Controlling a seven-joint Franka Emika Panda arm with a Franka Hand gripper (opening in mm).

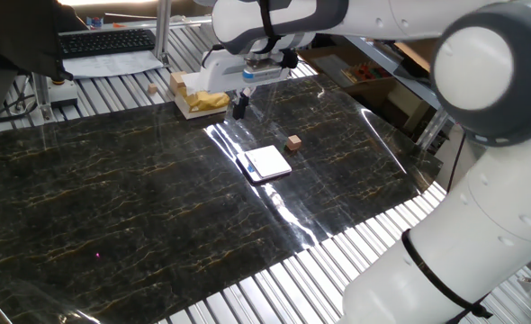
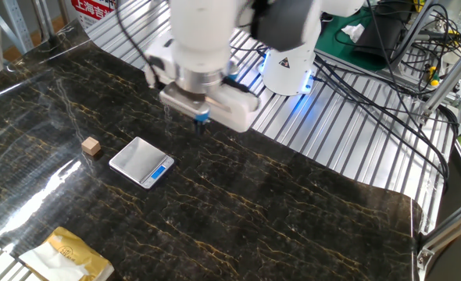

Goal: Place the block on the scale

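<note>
Tan block (image 2: 91, 146) on mat just beside scale (image 2: 141, 162), blue mark on edge; claw (image 2: 201, 121) above, pressed together, empty.

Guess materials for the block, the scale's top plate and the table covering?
Block: likely unfinished wood, matte tan-brown faces. Scale: top plate looks like brushed metal or glossy plastic, silvery-white, with a dark rim and blue mark. Table covering: probably a glossy marble-print sheet, black with gold veining and streaky glare; slatted metal shows beyond its edges.
</note>
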